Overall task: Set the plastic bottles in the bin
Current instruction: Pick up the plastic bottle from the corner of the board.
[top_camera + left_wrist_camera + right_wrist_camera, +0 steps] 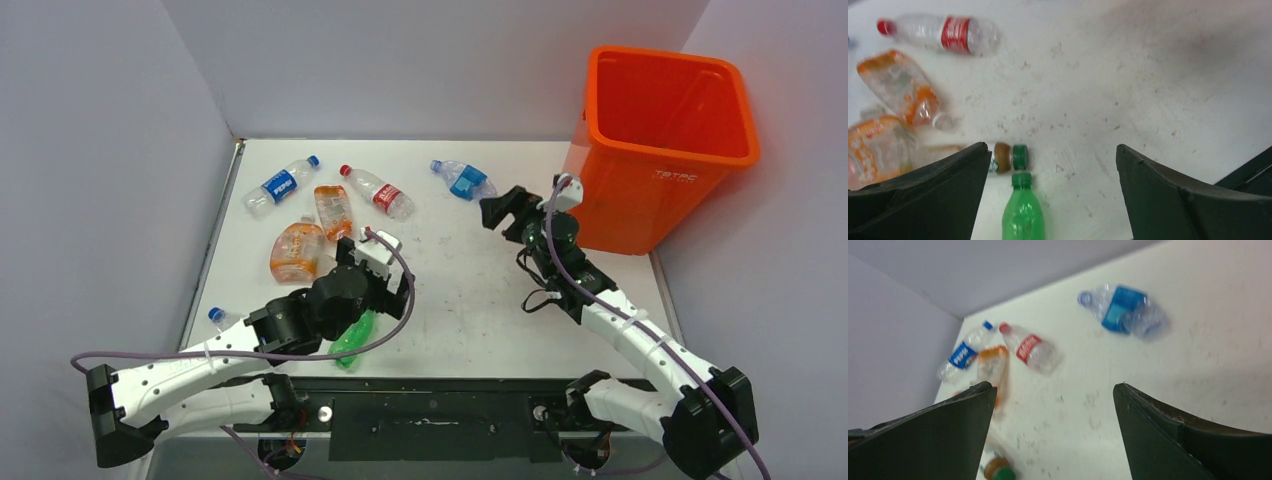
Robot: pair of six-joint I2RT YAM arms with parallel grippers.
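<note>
Hovering just left of the worktop's (pixel 470 300) middle, the left fingers (pixel 933 190) are spread wide and grip nothing, a green bottle (pixel 1023 215) lying below between them. The right fingers (pixel 1178 440), also spread and empty, sit at 1 o'clock beside the tall orange bin (pixel 640 200), whose white lettering is too small to read. At 11 o'clock lie a blue-labelled Pepsi bottle (pixel 280 186), two orange-tinted bottles (pixel 297 250) and a red-labelled clear bottle (pixel 378 192). A crushed blue-labelled bottle (pixel 462 180) lies at 12.

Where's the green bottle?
In the top view the green bottle lies near the table's front edge, partly under the left arm; the left wrist view shows its cap beside a brown bottle.
</note>
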